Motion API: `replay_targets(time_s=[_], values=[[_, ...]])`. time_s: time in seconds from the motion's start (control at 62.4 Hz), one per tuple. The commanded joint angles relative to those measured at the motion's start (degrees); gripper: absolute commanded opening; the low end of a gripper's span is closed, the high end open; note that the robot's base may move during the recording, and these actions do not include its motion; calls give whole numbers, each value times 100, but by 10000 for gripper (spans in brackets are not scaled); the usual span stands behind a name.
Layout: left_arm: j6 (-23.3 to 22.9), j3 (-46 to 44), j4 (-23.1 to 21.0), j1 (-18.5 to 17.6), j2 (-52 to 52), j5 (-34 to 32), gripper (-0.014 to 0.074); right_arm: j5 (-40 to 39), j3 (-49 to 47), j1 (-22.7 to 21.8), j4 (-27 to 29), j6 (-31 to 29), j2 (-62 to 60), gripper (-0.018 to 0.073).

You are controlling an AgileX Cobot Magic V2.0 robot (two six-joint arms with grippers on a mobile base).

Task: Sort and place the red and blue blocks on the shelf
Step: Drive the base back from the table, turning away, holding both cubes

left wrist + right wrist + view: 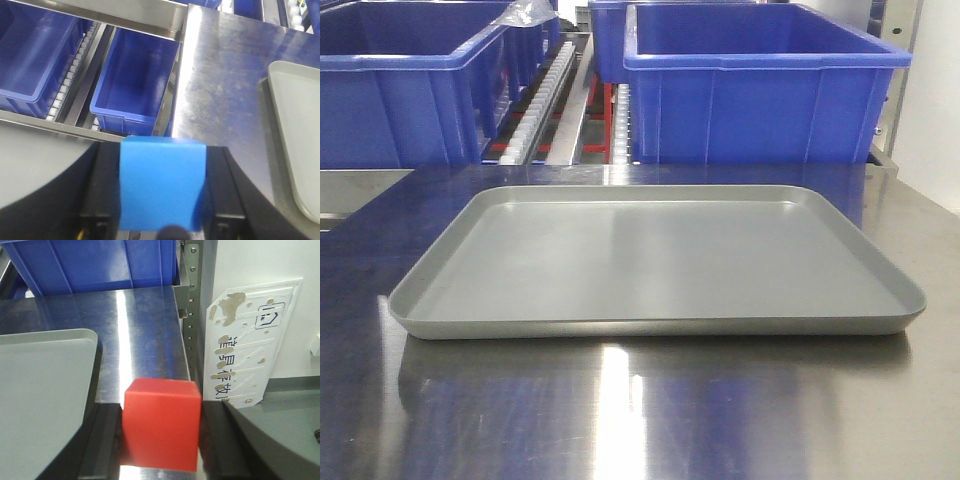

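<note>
Rising behind, the shelf [572, 105] holds large blue bins [760, 90]; the steel desk [640, 410] before it carries a shallow grey tray [650, 325]. The left hand [162, 195] grips the blue block [160, 185], the right hand [161, 440] the red block [161, 420] over the desk's edge.

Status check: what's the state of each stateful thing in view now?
Bright blue matte cube: held in shut left gripper.
Bright red matte cube: held in shut right gripper.
Shallow grey rectangular tray: empty, flat on steel table.
Large blue plastic bin: upright, empty.
</note>
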Motion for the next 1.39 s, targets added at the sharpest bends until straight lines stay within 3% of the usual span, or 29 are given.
replay_targets(time_s=[0.0, 1.377], values=[[-7, -171, 47, 22, -2, -423, 125, -523, -152, -30, -50, -20, 2, 49], [-7, -171, 47, 22, -2, -423, 125, -523, -152, -30, -50, -20, 2, 49]])
